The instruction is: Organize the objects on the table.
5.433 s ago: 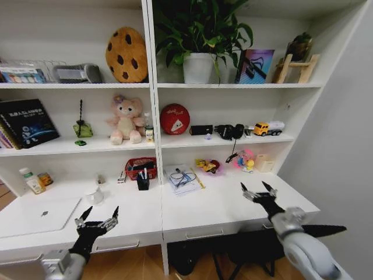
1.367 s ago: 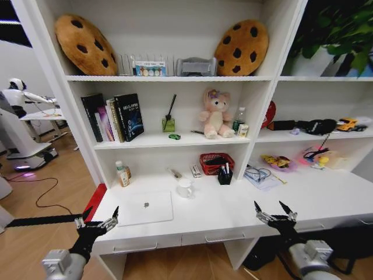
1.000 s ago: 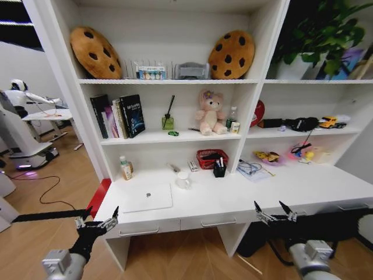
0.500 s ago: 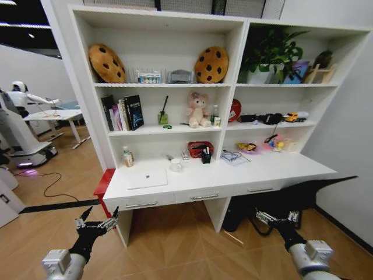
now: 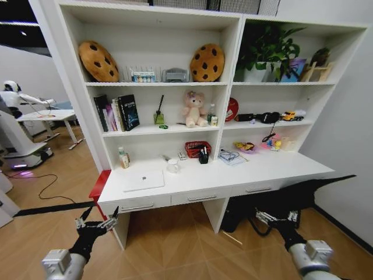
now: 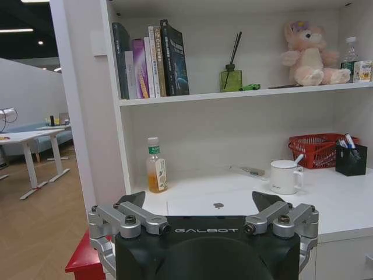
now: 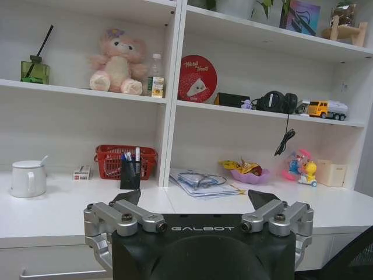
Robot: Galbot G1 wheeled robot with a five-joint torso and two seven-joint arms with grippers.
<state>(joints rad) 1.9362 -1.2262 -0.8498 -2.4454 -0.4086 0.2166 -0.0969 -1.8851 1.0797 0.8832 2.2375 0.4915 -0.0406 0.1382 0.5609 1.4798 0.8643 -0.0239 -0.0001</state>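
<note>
the robot stood well back from the long white tabletop point(image 5: 280, 168), both arms held low over the wood-pattern floor. the left gripper point(image 5: 97, 221) hung in front of the tabletop's left end with its fingers spread wide and nothing between them; the right gripper point(image 5: 277, 217) hovered before a dark chair point(image 5: 303, 195) under the right half, fingers likewise spread and empty.

three shallow drawers with slim metal handles ran along the tabletop's front. on its left half lay one slim silver laptop point(image 5: 143, 180), closed and flat, with a green-banded bottle point(image 6: 155, 172) of orange liquid standing behind it near the shelving wall. a white mug point(image 6: 284, 176) stood right of the laptop. farther back sat a red mesh basket point(image 7: 126, 160), and just in front of it a black square holder point(image 7: 130, 173) with pens point(image 7: 137, 154) upright in it. a small flat box point(image 7: 82, 172) lay beside the basket. on the right half rested a stack of papers point(image 7: 200, 181) and a pink dish holding a yellow packet point(image 7: 247, 169).

on the shelf above were one pink plush toy point(image 5: 193, 109), a green reed diffuser point(image 6: 231, 78) and a row of books point(image 6: 150, 59). two round cookie-shaped cushions point(image 5: 207, 62) leaned on the upper shelf. a red box point(image 5: 98, 186) stood on the floor by the left end.
</note>
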